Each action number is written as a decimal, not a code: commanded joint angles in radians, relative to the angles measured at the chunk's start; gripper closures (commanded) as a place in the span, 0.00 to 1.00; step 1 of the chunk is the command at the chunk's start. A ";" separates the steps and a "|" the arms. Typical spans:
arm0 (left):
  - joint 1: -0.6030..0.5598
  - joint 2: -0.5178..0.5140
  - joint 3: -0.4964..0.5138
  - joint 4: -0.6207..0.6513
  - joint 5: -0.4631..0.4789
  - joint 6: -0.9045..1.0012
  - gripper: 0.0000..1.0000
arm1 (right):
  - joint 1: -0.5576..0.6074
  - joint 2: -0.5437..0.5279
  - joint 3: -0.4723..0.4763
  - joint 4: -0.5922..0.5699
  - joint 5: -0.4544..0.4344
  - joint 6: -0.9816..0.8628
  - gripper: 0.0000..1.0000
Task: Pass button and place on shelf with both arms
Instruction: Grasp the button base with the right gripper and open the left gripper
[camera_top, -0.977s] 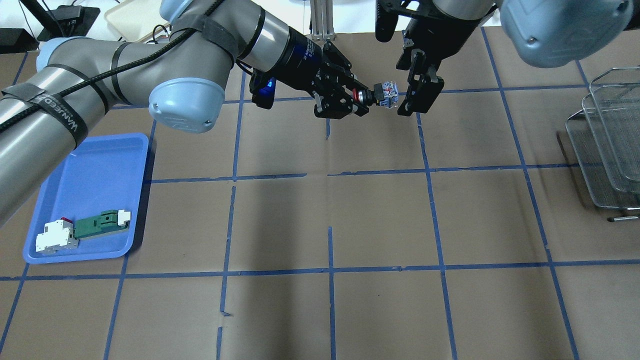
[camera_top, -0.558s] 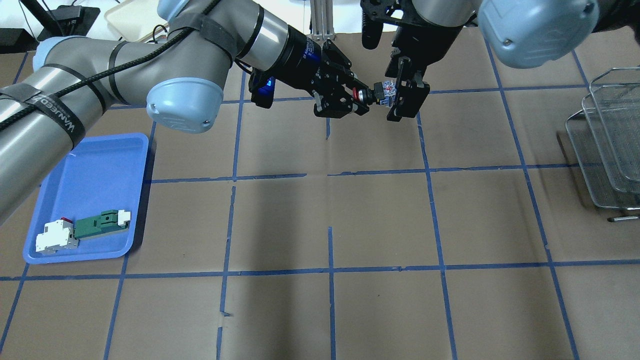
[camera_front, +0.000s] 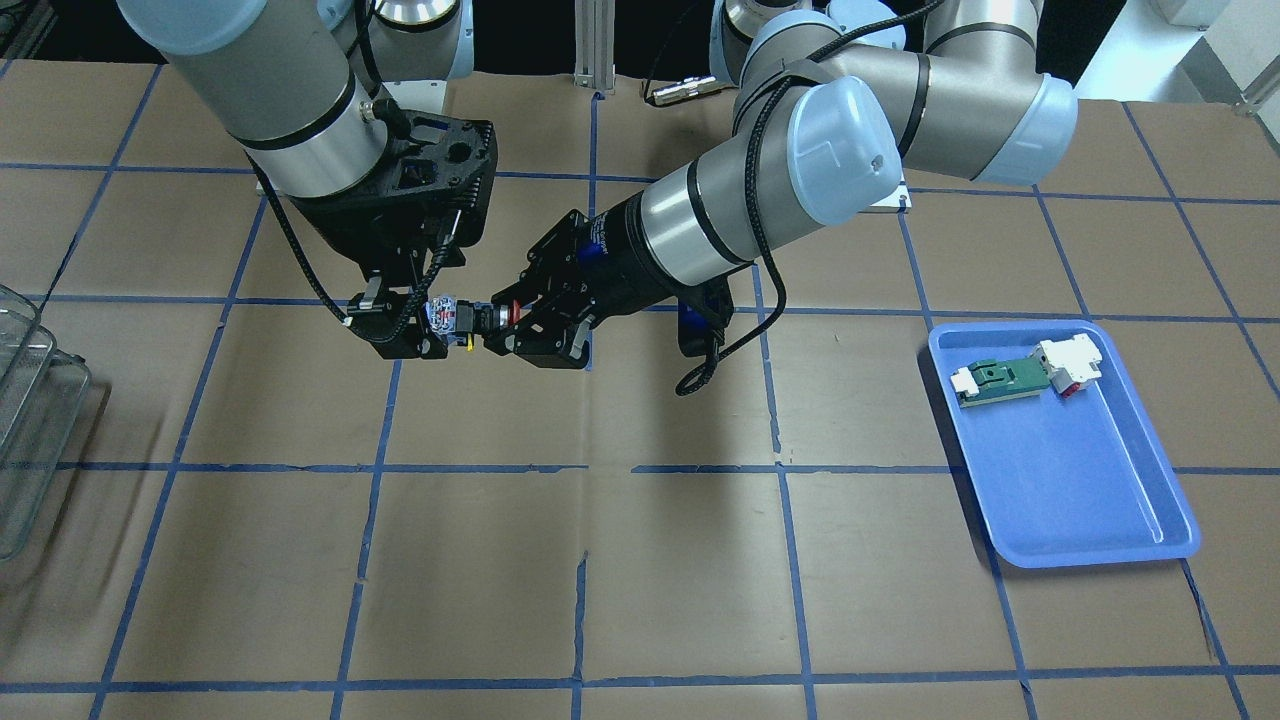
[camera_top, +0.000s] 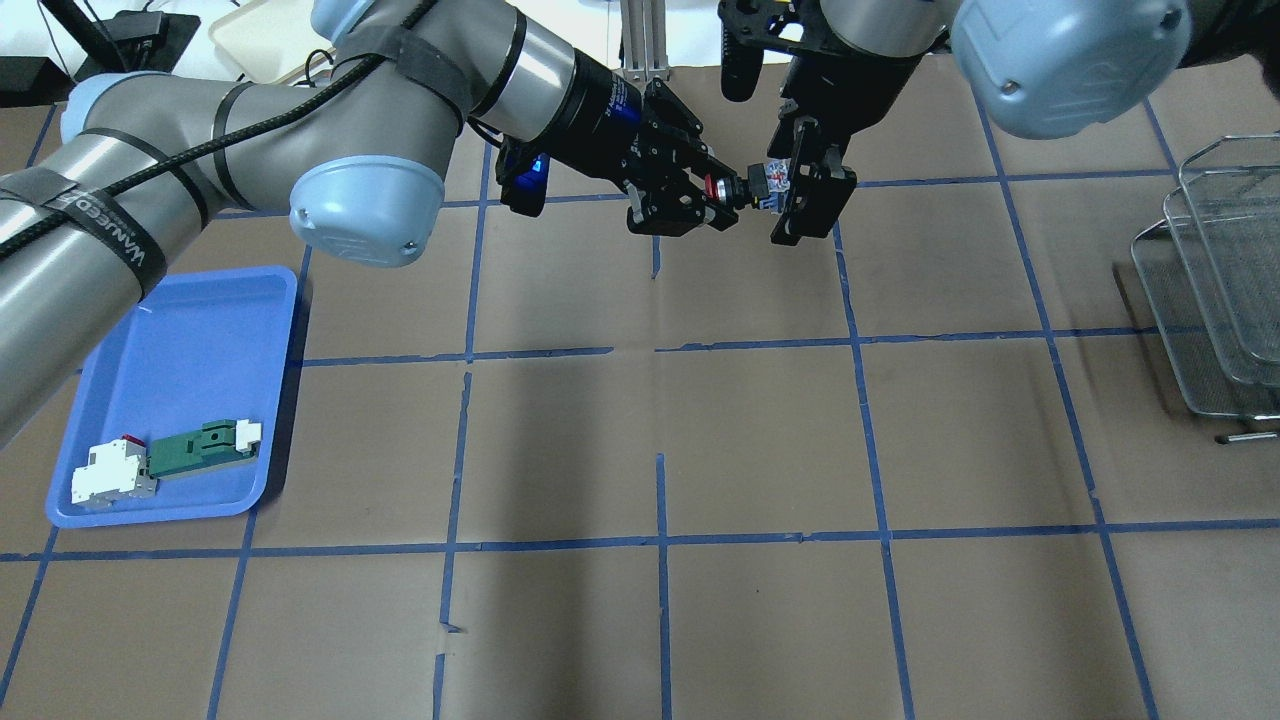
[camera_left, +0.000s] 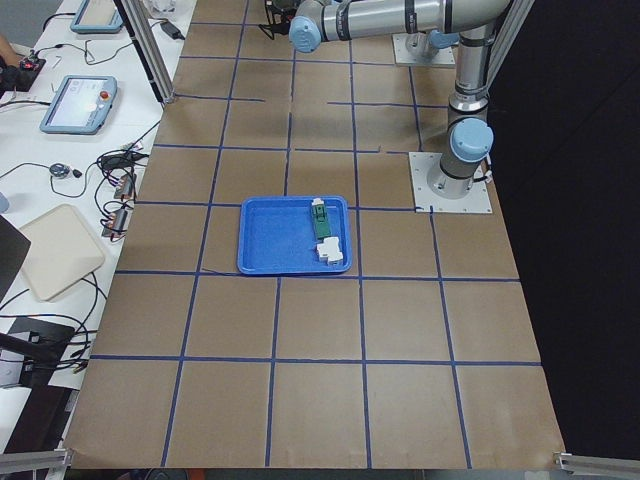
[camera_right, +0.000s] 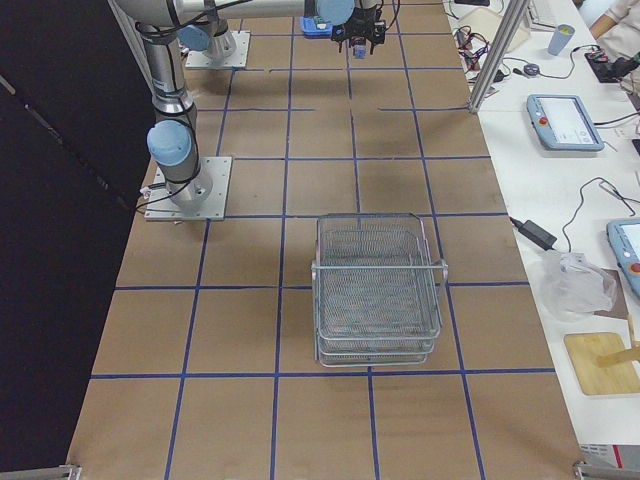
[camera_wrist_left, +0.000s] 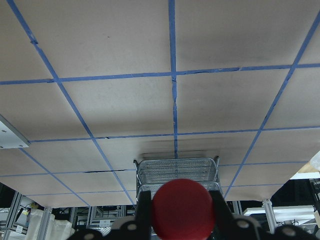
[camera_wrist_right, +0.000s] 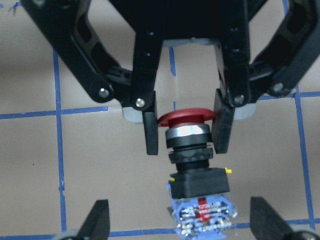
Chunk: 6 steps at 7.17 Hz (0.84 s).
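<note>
Gripping one button (camera_wrist_right: 198, 176) mid-air, the left pincer (camera_wrist_right: 186, 137) is clenched; the right pincer (camera_wrist_right: 182, 222) straddles it, released.

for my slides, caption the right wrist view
Left gripper holds the button by its red cap; right gripper open, flanking its block.

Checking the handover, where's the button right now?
Overhead view: the button is mid-air over the far-middle table, left gripper clamped at its red-cap end, the right gripper with jaws open around its blue-and-white end.
</note>
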 joint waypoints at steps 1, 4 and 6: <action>0.001 0.000 0.000 0.000 -0.001 0.000 1.00 | 0.000 0.001 0.000 -0.003 0.000 -0.002 0.57; 0.001 0.006 0.001 0.000 -0.001 0.000 1.00 | 0.000 0.001 0.000 -0.012 0.000 -0.015 1.00; 0.002 0.006 0.001 0.000 0.005 -0.002 0.86 | 0.000 -0.002 0.000 -0.022 0.000 -0.015 1.00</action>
